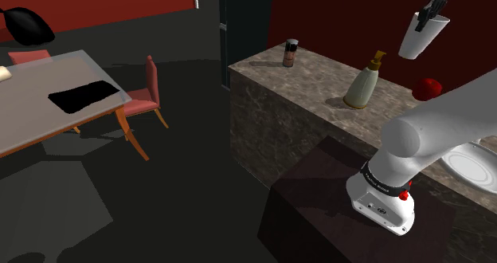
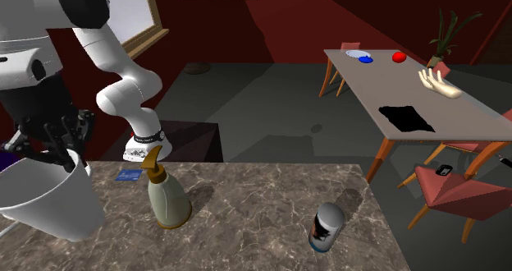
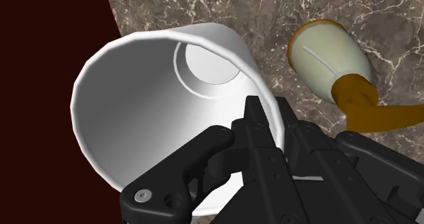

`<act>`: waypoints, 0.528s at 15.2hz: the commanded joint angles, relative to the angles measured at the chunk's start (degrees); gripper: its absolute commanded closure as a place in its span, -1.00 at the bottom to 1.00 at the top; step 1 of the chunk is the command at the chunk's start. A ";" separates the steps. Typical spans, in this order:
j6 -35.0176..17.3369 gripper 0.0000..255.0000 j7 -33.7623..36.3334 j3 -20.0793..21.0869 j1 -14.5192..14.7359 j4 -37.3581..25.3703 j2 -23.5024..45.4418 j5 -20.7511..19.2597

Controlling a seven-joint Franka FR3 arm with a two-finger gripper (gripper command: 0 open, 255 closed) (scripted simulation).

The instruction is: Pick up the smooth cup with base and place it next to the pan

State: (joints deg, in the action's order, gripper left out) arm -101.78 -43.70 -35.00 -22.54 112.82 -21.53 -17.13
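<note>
The black two-finger gripper (image 3: 266, 121) is closed on the white smooth tapered cup (image 3: 163, 100). In the wrist view one finger lies inside the mouth and the other outside, pinching the rim wall between them. The cup's round base ring shows at the bottom of its hollow.

The cream soap bottle with an amber pump (image 1: 365, 82) stands upright on the brown marble counter (image 1: 311, 82). In the shoulder view the cup (image 1: 422, 34) hangs in the air, clear of the counter, above the bottle and to the shoulder view's right of it. It is tilted under the gripper (image 1: 434, 10).

A red round object (image 1: 430, 88) sits on the counter just to that view's right of the bottle, below the cup. A dark cylindrical can with a pale top (image 1: 291, 52) stands well to the left of the bottle along the counter. The white round shallow pan (image 1: 470, 170) lies nearer the camera than the bottle, partly behind the white arm (image 1: 430, 134).

In the second exterior view the cup (image 2: 53, 199) appears near the bottle (image 2: 168, 195), on its left, with the gripper (image 2: 51, 150) on its rim. The can (image 2: 326, 227) is on the bottle's right. A small blue card (image 2: 127, 176) lies on the counter just behind the bottle.
</note>
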 commanded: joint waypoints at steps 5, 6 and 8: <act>0.23 1.00 -7.53 -5.22 -2.60 -0.27 -2.03 -1.84; 0.24 1.00 -8.81 -6.17 -2.98 -0.42 -2.26 -2.11; 0.26 1.00 -11.46 -8.16 -3.67 -0.92 -2.53 -2.54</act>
State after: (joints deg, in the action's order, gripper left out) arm -101.33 -53.72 -42.04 -25.95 112.18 -24.15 -19.55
